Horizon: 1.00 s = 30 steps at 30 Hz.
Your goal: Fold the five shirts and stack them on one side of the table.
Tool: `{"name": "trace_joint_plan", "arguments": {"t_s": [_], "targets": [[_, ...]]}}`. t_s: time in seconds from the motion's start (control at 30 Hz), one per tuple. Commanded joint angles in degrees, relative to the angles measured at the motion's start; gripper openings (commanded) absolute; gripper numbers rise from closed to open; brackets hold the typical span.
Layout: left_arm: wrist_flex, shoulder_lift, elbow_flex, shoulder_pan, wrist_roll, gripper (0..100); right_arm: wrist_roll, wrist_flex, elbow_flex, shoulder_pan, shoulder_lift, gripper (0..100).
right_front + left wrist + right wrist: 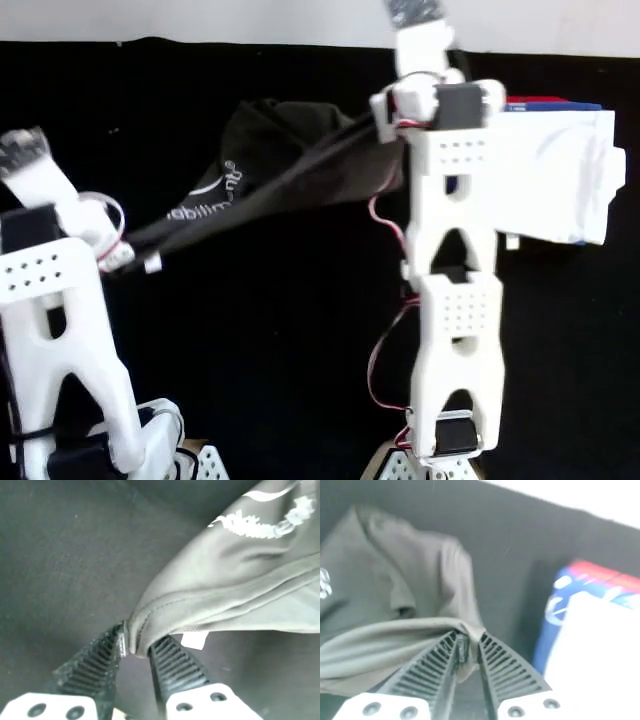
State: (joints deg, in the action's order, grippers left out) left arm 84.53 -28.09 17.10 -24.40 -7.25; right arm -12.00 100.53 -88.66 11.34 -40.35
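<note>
Above the far middle of the black table, a dark grey shirt hung stretched between the two arms, lifted off the cloth. The left end effector was toward the table's left edge, and in the left wrist view it was closed on a bunched fold of the shirt's stitched hem. The ribbed fingers pinched the fabric from both sides. A small white tag stuck out just beside the grip, and white print showed farther along the cloth.

The right end effector was near the far edge, and in the right wrist view it was likewise clamped shut on the shirt's edge. Fabric was gathered between its fingers. From that grip the shirt ran taut down toward the left end effector, while its body bulged back toward the far edge with the print facing up.

Beside the right arm, by the far edge on the table's right side, lay a stack of folded shirts. A white one was on top, with blue below it and a strip of red at the far side. In the right wrist view the stack sat near the end effector, apart from the dark shirt, with bare table between them.
</note>
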Motion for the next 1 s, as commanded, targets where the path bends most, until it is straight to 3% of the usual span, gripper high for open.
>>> {"name": "trace_joint_plan", "arguments": {"t_s": [0.0, 0.17, 0.43, 0.73, 0.9, 0.97], "targets": [[8.6, 0.0, -18.5, 4.3, 4.0, 1, -0.6, 0.5, -2.9, -2.1, 13.0, 0.5], [10.8, 0.0, -31.4, 8.6, 4.9, 1, -0.6, 0.4, -3.3, -2.1, 22.5, 0.5], [11.1, -0.4, -43.5, 8.5, 6.5, 1, -0.7, 0.4, -2.9, -2.2, 33.8, 0.5], [8.2, 0.0, -15.0, 8.5, 7.5, 1, -0.6, 0.5, 6.5, -1.8, 24.9, 0.5], [1.5, 3.2, 2.7, 8.5, 1.9, 2, -0.3, 0.6, 9.6, -1.9, 18.2, 0.5], [1.1, 7.2, 5.1, 8.5, 1.1, 7, -0.3, 0.7, 10.1, -2.0, 18.2, 0.5]]}}
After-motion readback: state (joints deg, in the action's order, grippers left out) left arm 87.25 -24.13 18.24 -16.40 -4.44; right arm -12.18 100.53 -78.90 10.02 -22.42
